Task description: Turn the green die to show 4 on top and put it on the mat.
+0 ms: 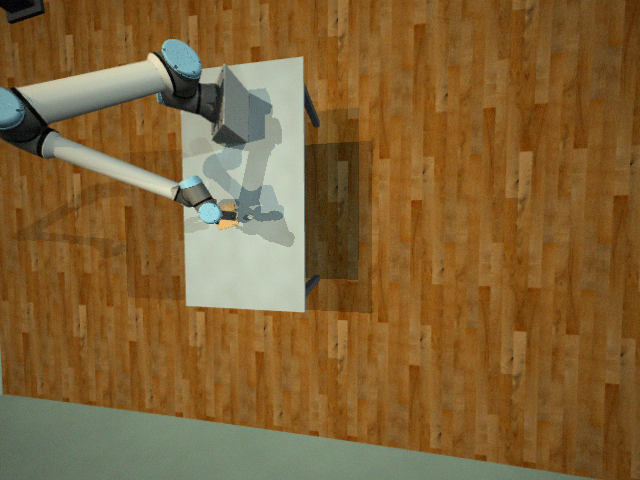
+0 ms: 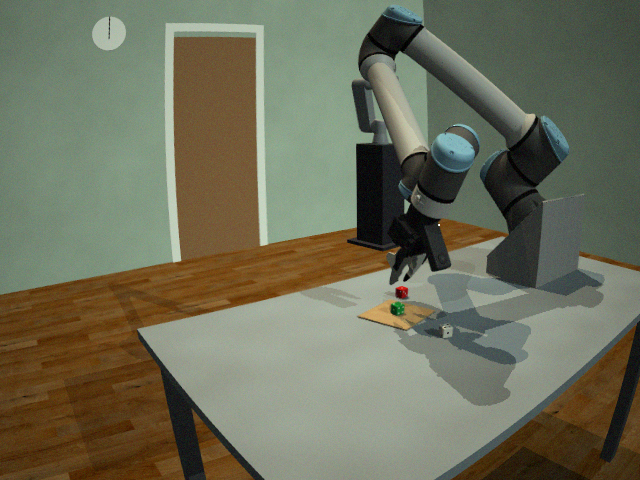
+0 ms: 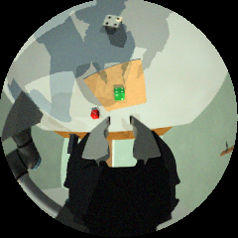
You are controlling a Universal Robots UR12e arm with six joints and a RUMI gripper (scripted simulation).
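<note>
Fingers a bit apart on the gripper [image 1: 235,216] [image 2: 400,280] [image 3: 119,119], nothing pinched between them, hanging above the table [image 1: 242,279] [image 2: 330,382] [image 3: 185,94]. Green die [image 2: 397,308] [image 3: 119,93] pretty much straight out past the fingertips and lower down, not touching them, sitting on the tan square mat [image 1: 227,224] [image 2: 378,316] [image 3: 134,96]. Can't really make out its top number, tbh. Red die [image 2: 401,292] [image 3: 95,114] off the mat, below and to one side of the fingertips. White die [image 1: 249,217] [image 2: 446,331] [image 3: 113,21] way farther out from the gripper, beyond the mat.
</note>
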